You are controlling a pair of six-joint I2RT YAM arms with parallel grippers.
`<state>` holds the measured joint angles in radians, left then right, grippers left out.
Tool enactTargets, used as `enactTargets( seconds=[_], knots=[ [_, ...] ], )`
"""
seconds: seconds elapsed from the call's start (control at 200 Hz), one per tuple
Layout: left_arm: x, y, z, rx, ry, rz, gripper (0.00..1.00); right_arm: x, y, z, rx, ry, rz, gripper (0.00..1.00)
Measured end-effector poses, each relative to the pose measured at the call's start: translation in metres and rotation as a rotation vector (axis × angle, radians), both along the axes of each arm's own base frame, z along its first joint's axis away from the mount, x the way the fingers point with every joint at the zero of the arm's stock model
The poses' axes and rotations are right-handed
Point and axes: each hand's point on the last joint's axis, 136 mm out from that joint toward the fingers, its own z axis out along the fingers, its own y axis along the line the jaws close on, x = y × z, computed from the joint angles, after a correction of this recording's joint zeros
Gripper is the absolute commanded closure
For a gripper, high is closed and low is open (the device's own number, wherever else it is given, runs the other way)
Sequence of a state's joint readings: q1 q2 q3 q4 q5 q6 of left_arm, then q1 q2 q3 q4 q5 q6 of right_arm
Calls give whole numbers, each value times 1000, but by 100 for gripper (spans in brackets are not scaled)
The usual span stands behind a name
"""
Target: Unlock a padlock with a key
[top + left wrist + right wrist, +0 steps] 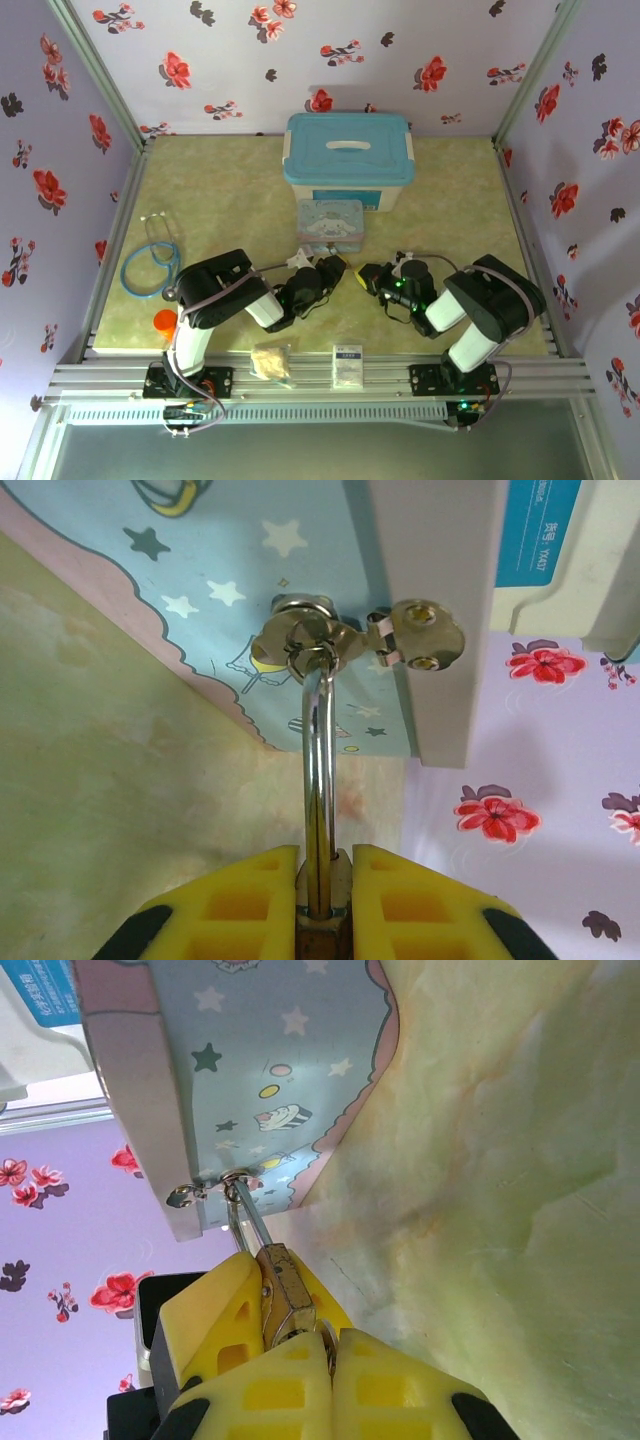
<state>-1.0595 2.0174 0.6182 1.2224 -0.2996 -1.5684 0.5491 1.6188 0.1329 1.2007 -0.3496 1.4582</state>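
Table [450, 230]: green marbled top, and both arms reach in to its middle.
Storage box [348, 150]: teal lid, sitting at far centre.
Tin [330, 220]: blue cartoon tin just near of the box, with the hasp [310, 635] on its front.
Left gripper [322, 880]: yellow jaws clamped tight on the padlock's brass body.
Right gripper [330, 1355]: in from the right, jaws squeezed together on the key, tips up against the lock's base.
Padlock [285, 1290]: in front of the tin, between the two grippers, silver shackle threaded through the hasp.
Key [318, 1332]: just a sliver of metal at the lock's bottom end; can't tell if it's seated.
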Motion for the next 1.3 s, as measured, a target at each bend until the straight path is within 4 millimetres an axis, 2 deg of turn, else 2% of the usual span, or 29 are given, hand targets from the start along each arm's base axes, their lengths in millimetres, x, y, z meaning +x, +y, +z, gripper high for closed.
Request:
enactTargets(
  seconds=[0.375, 0.675, 0.81, 1.015, 1.295],
  knots=[
    [-1, -3, 0, -9, -4, -8, 100, -9, 0, 3, -61, -12, -24, 100],
    [-8, -14, 6, -32, -8, -49, 100, -34, 7, 9, -143, -27, 53, 100],
    [-9, -17, 10, -48, -15, -62, 100, -33, 3, 14, -190, -44, 69, 100],
    [-10, -20, 13, -56, -16, -71, 100, -26, -12, 17, -153, -22, 94, 100],
    [-9, -24, 15, -57, -16, -77, 100, -27, -5, 14, -80, 4, 160, 100]
  ],
)
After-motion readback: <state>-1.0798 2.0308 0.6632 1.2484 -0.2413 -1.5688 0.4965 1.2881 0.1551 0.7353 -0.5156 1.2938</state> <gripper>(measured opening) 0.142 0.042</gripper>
